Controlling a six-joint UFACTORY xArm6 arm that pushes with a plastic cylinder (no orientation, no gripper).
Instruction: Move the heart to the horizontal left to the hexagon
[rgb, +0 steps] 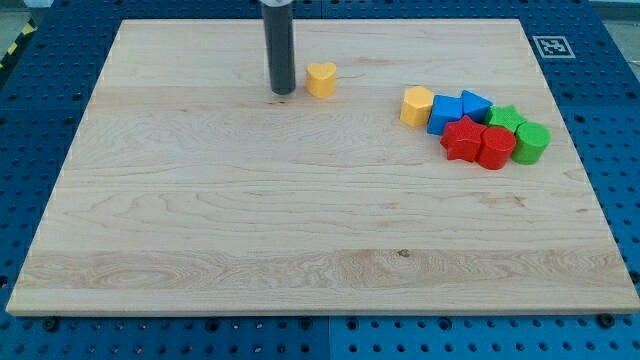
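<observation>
A yellow heart (321, 79) lies on the wooden board near the view's top, about midway across. My tip (283, 92) stands just to the left of the heart, a small gap apart from it. A yellow hexagon (417, 105) lies to the right of the heart and slightly lower, at the left end of a cluster of blocks.
The cluster at the view's right holds two blue blocks (446, 113) (475, 104), a red star (462, 138), a red rounded block (495, 146), a green star (505, 118) and a green cylinder (531, 142), all touching. A blue pegboard table (40, 60) surrounds the board.
</observation>
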